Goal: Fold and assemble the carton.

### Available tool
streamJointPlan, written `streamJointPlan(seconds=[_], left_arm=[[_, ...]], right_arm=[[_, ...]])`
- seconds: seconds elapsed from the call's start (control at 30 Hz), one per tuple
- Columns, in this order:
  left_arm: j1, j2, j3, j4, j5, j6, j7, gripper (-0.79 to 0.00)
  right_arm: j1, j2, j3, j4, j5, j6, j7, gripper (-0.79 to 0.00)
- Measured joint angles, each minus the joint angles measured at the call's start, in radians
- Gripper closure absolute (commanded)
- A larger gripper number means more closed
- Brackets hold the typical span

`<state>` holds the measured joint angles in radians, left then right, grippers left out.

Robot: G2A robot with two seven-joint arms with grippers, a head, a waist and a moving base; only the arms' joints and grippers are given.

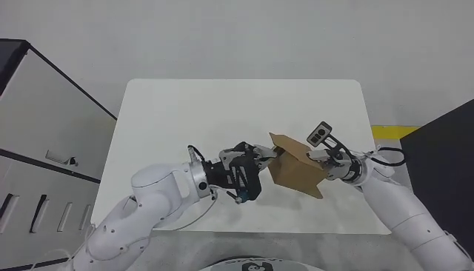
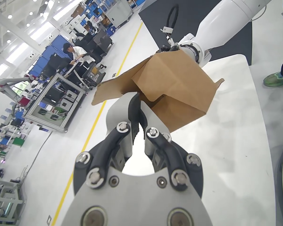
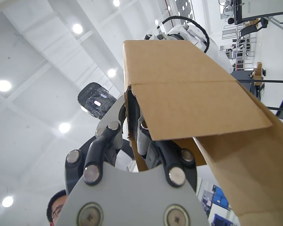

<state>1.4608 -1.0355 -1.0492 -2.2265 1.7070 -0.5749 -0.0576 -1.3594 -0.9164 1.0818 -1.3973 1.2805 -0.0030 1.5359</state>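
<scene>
top view: a white desk (image 1: 222, 108) takes up the middle of the frame. a brown cardboard carton (image 1: 296, 169) sits tilted over the lower right part of the desk, with its flaps loose. it is between two arms that come in from the bottom corners. the left end effector (image 1: 264, 155) meets the carton's left side. the right end effector (image 1: 324, 169) meets its right side.

left wrist view: the left end effector (image 2: 136, 109) rises from the bottom centre, its two dark fingers clenched tight against each other. their tips reach the edge of the carton (image 2: 176, 83) at mid-frame, where an open flap spreads to the left. whether any cardboard is caught between the tips cannot be told. the carton's folded end faces the camera, and the desk (image 2: 238, 142) lies below and to the right of it.

right wrist view: the right end effector (image 3: 132, 118) sits at lower centre, grasping a wall of the carton (image 3: 179, 95). the cardboard edge is pinched between its fingers. the carton stretches from the centre to the right edge of the frame, and one flap hangs toward the lower right.
</scene>
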Motion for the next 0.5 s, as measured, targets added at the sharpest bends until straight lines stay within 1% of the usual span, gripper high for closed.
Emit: streamJointPlan(seconds=[0.3,0.5], left_arm=[[0.017,0.002,-0.032,0.003,-0.008,0.02,0.002,0.0],[0.008,0.0,-0.014,0.011,-0.002,0.006,0.011,0.0]], right_arm=[[-0.004,0.009,-0.006,-0.003,0.013,-0.008,0.0,0.0],[-0.003,0.013,-0.02,-0.009,0.018,-0.01,0.0,0.0]])
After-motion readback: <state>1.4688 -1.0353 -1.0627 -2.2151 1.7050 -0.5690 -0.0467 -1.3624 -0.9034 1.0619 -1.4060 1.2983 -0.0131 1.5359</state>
